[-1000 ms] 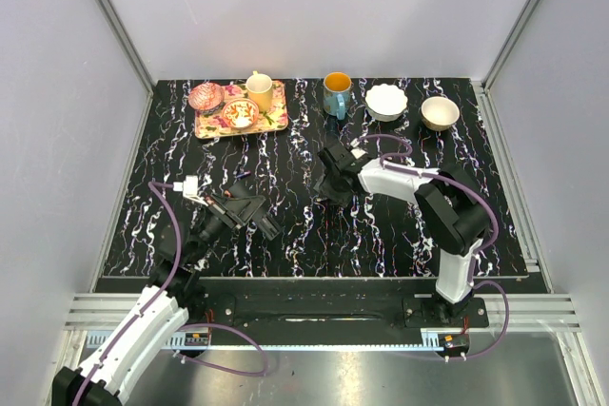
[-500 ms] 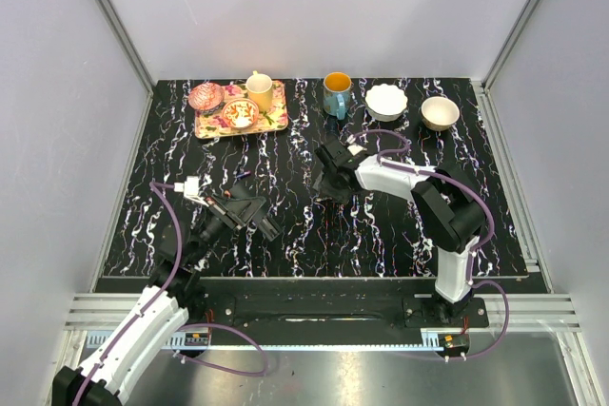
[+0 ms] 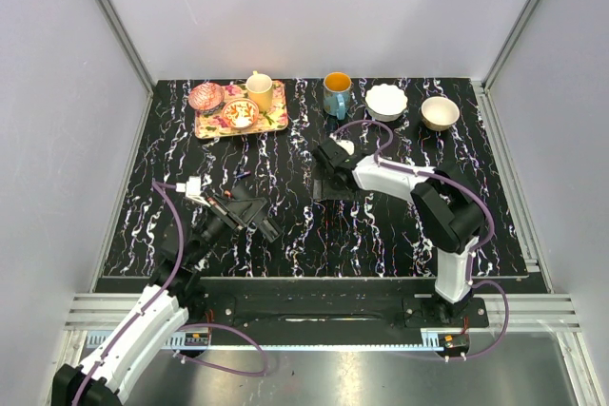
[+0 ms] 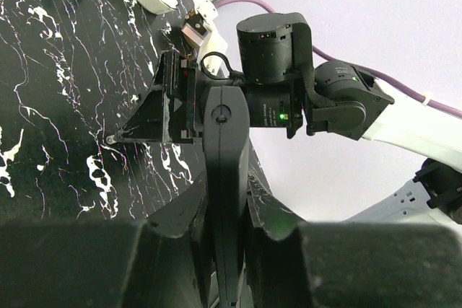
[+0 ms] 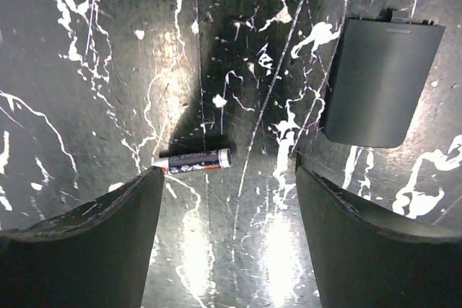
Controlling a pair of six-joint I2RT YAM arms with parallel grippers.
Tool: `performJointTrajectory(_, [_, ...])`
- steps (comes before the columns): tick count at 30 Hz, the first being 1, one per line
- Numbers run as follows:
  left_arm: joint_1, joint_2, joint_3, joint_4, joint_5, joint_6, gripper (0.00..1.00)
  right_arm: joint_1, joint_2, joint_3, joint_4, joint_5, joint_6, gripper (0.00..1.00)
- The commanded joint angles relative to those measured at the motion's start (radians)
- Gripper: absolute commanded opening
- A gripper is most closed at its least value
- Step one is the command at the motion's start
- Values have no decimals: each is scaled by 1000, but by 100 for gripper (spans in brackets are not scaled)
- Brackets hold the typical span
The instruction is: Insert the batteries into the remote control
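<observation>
"Remote control (image 4: 225,149), the slim black plastic one: which claw had it?"

"The left gripper (image 4: 225,214). Its two black fingers (image 4: 177,221) were pressed against the long sides of the remote control, pinching it near one end. The free end pointed away, toward the right arm's wrist."

"And the other claw?"

"The right gripper (image 5: 229,171) was spread wide and held nothing. It hung over the black, white-veined table (image 5: 86,48), fingers (image 5: 86,243) pointing down."

"What lay under it?"

"One small cylindrical battery (image 5: 192,161), dark with a pale end, lay flat on the table between the fingers. It sat just beside the finger on the picture's left. Whether it touched that finger I could not tell."

"Anything else close by?"

"A dark grey rectangular plastic battery cover (image 5: 381,81) lay flat on the table, beyond the other finger and well apart from the battery."

"And further out?"

"Along the far edge stood a floral rectangular tray (image 3: 276,123) carrying a pink bowl (image 3: 206,96) and a yellow cup (image 3: 259,90). To its right came a blue mug with an orange inside (image 3: 335,92), a white bowl (image 3: 386,102) and a tan bowl (image 3: 440,113)."
</observation>
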Motion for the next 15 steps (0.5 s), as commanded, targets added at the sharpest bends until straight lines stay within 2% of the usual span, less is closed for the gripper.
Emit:
performJointTrajectory(1, [3,3,3,34,15,2,0,43,-10,52,-42,85,-202,79])
performJointTrajectory(10, [3,24,24,18,22,8,0,63,8,84,-4,61,-291,79])
performJointTrajectory(15, [5,21,26,12,20,8,0,66,56,113,-17,49,-300,75])
